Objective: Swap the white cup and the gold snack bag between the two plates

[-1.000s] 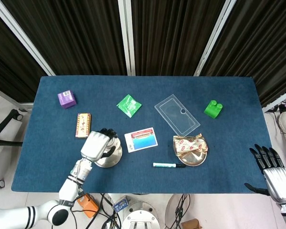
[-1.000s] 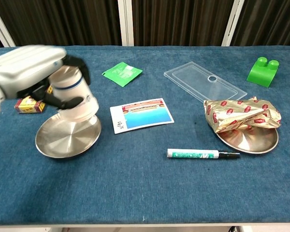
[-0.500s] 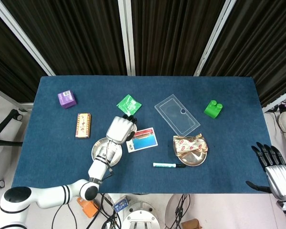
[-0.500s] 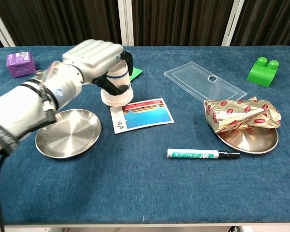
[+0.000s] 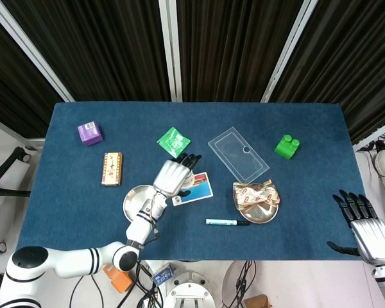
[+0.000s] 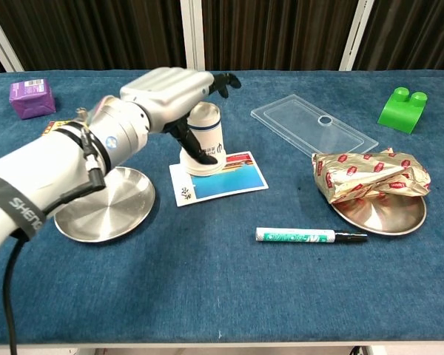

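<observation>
Your left hand is silver-white with black fingertips, over a white cup with a dark blue band. The snack bag is gold with red-and-white patches, on a silver plate. On the blue tabletop you see a purple box, green block, green packet and green-and-white marker.
</observation>
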